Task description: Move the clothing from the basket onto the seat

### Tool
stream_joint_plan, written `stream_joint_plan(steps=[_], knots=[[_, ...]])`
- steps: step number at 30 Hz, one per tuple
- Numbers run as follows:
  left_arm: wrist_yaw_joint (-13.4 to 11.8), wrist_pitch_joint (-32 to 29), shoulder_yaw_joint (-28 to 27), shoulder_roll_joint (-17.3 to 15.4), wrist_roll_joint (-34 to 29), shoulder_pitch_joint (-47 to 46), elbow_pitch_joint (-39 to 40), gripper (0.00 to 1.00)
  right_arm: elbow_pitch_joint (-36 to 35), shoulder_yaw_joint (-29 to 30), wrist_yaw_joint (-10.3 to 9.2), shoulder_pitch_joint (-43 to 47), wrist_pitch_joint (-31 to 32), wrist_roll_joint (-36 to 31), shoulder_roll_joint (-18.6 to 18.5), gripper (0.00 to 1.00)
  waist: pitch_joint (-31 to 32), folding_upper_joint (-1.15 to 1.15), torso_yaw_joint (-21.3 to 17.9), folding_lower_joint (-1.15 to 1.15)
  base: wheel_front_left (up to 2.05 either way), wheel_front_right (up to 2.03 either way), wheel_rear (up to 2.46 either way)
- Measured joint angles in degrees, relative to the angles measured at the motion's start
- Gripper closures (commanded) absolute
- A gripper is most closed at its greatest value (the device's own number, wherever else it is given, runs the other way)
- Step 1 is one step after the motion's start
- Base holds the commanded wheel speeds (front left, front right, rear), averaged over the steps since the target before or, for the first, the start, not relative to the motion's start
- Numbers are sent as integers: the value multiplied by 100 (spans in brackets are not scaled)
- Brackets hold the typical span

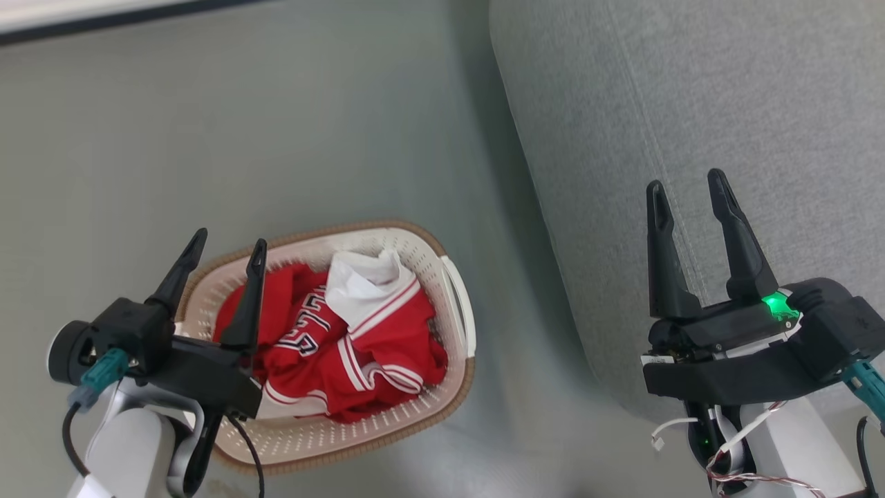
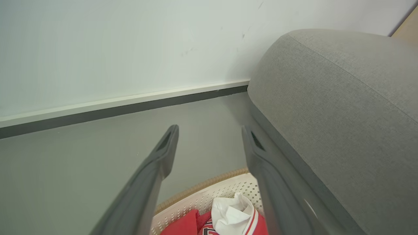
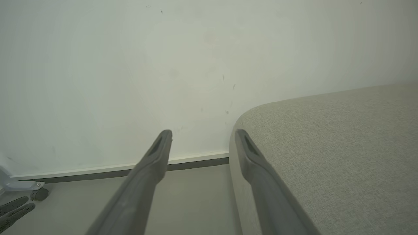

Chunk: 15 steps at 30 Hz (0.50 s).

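The red clothing (image 1: pixel 346 339) with white stripe trim and white lining lies bunched in the cream basket (image 1: pixel 442 408) on the floor; dark lettering shows on the jersey. My left gripper (image 1: pixel 228 242) hovers open over the basket's left part, nothing between its fingers. In the left wrist view the clothing (image 2: pixel 228 218) and basket (image 2: pixel 202 195) show below the open left gripper (image 2: pixel 210 129). The grey seat (image 1: pixel 726 104) rises to the right. My right gripper (image 1: pixel 684 180) is open above the seat's near edge, seen in the right wrist view as the right gripper (image 3: pixel 202 132) beside the seat (image 3: pixel 326 147).
A grey floor (image 1: pixel 242 124) surrounds the basket, with a white wall and dark skirting (image 2: pixel 114 109) behind it. At the far left of the right wrist view a small caster (image 3: pixel 39 194) on a white base stands on the floor.
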State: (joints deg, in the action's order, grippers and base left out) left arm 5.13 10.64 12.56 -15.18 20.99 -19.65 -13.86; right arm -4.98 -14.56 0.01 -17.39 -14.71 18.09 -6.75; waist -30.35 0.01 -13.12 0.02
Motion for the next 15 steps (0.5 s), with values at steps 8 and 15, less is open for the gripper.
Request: stream_joint_plan(steps=[8,15], knots=[[46,-276,58,-144,1,-211,-539,0,-114,-89,51,-286,0,-48,137,0,-563,0,-193,0,0,0,0],[94,-577,144,-265,-51,-520,-918,0,-256,-163,75,-425,-1,-48,214,0,-936,0,-380,0,0,0,0]])
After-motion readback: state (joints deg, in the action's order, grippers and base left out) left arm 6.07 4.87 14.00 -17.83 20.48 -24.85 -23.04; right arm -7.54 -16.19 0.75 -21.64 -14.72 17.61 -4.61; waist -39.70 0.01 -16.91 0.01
